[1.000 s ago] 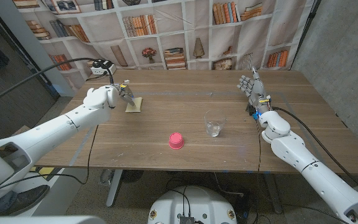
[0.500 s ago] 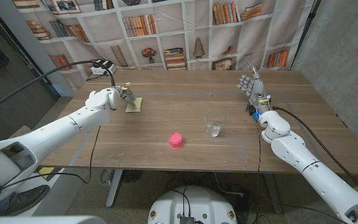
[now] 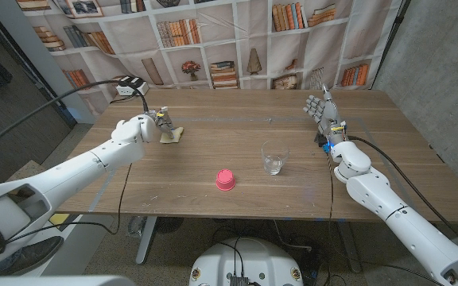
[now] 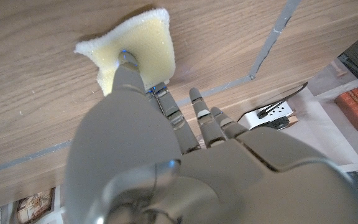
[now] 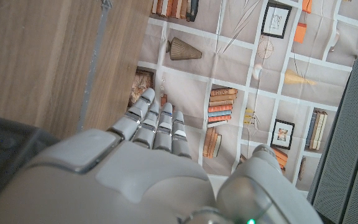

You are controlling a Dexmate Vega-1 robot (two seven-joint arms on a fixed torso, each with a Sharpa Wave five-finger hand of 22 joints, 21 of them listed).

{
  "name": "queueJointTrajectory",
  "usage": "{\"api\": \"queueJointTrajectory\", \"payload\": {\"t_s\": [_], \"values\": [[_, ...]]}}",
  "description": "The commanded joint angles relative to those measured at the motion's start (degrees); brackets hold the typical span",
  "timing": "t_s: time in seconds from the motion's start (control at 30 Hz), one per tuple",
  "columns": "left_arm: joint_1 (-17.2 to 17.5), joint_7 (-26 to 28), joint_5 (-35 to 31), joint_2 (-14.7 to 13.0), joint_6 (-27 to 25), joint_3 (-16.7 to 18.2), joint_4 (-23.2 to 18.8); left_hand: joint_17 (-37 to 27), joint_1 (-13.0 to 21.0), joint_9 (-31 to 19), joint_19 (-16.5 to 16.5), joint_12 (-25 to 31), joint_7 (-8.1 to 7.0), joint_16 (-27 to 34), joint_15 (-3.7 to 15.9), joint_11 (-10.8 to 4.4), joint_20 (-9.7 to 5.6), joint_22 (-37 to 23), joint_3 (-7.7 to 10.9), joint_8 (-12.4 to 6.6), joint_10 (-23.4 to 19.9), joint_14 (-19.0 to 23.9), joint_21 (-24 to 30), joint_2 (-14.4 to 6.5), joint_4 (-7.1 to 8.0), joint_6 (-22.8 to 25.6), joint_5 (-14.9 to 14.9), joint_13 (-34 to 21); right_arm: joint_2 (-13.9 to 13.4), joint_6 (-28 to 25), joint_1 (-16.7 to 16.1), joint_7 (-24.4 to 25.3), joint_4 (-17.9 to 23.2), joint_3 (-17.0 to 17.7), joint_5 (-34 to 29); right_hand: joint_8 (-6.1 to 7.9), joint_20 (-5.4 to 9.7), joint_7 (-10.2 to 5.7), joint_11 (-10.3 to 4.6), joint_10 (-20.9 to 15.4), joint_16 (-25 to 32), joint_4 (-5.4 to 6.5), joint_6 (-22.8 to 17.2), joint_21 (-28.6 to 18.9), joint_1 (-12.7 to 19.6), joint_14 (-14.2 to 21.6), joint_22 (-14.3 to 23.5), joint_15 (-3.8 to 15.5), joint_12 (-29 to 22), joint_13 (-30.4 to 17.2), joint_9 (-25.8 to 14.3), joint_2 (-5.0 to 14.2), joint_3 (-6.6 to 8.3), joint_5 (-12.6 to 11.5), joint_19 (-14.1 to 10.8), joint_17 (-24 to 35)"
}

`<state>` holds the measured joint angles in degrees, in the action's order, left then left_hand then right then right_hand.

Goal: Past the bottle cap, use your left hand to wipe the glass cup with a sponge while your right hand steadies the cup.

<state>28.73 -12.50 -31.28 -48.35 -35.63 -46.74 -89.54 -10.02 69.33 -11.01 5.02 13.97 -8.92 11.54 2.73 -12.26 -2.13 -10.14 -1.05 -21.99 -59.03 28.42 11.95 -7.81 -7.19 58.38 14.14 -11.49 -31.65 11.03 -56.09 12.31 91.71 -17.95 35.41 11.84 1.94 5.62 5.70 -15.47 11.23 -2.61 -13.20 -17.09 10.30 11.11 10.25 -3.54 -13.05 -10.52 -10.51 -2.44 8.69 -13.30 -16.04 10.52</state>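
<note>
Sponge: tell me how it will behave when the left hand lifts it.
The sponge looks thin and porous, so it is probably light and soft. One corner already curls up beside the left hand, so it will likely bend and flop rather than stay flat. Its rough foam should grip the fingers, not slip.

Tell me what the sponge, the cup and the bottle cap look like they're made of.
Sponge: pale yellow foam with a porous, matte surface and soft, ragged edges. The left hand touches it.
Glass cup: clear glass, or possibly clear plastic; the table grain shows through it, with bright glints.
Bottle cap: pink, opaque and smooth, most likely plastic.
</note>
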Motion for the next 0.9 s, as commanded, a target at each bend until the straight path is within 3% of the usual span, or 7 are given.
{"api": "queueJointTrajectory", "payload": {"t_s": [0.03, 0.3, 0.67, 0.9], "values": [[1.2, 4.4, 0.1, 0.5, -1.1, 0.2, -0.1, -0.3, 1.2, -0.1, 1.5, 0.4, 1.02, 0.5, 8.71, -0.07, -1.75, -0.1, 0.78, -1.92, -4.1, 2.6, 0.3, -0.8, 0.22, 4.3, -0.9, -0.3, 0.2, 0.4, 0.0, 0.0, -0.2, 0.0, -0.1, -0.36, -0.03, -0.02, -0.01, -0.7, -0.2, -0.20, -0.6, 0.3, -0.1, 0.5, 0.2, 0.05, 0.1, -0.2, -0.3, 0.50, -0.25, 0.1, -0.1, 0.2], [2.5, 7.5, -0.7, -0.4, -1.8, 1.1, -3.1, -0.3, 1.3, 0.1, 2.0, 0.1, 1.37, 0.4, 8.73, -0.06, -1.96, -0.1, 0.95, -2.05, -5.2, 3.6, 0.3, -0.9, 0.55, 4.8, -1.2, -0.5, 0.2, 0.7, -0.3, 0.0, -0.2, 0.0, -0.2, -0.37, -0.08, 0.00, 0.00, -0.8, -0.2, -0.21, -0.6, 0.4, -0.1, 0.5, 0.2, -0.01, 0.1, -0.2, -0.3, 0.52, -0.31, 0.2, -0.1, 0.2], [5.2, 14.1, -0.9, 0.6, -4.8, 4.0, -7.0, -0.3, 1.6, 0.2, 3.7, -0.4, 2.15, 0.4, 8.50, -0.06, -1.56, -0.2, 1.37, -1.93, -5.4, 5.0, 0.7, -1.2, 0.84, 4.7, -1.5, -0.9, 0.3, 2.9, -1.9, -0.2, 0.1, 0.6, -0.3, -0.38, -0.08, -0.01, 0.00, -0.9, -0.2, -0.26, -0.6, 0.5, 0.0, 0.5, 0.2, 0.00, 0.1, -0.2, -0.3, 0.58, -0.33, 0.2, -0.2, 0.2], [7.7, 18.0, 1.9, -0.1, -1.9, 7.0, -10.0, -0.2, 1.8, 0.2, 4.3, -0.7, 2.30, 0.4, 8.32, -0.05, -1.43, -0.2, 1.53, -1.93, -5.5, 5.7, 0.8, -1.2, 0.94, 4.7, -1.6, -1.1, 0.4, 4.2, -2.7, -0.7, -0.3, 0.9, -0.1, -0.39, -0.10, -0.01, -0.02, -1.0, -0.2, -0.31, -0.6, 0.6, 0.1, 0.5, 0.2, 0.05, 0.1, -0.2, -0.3, 0.61, -0.33, 0.2, -0.2, 0.2]]}}
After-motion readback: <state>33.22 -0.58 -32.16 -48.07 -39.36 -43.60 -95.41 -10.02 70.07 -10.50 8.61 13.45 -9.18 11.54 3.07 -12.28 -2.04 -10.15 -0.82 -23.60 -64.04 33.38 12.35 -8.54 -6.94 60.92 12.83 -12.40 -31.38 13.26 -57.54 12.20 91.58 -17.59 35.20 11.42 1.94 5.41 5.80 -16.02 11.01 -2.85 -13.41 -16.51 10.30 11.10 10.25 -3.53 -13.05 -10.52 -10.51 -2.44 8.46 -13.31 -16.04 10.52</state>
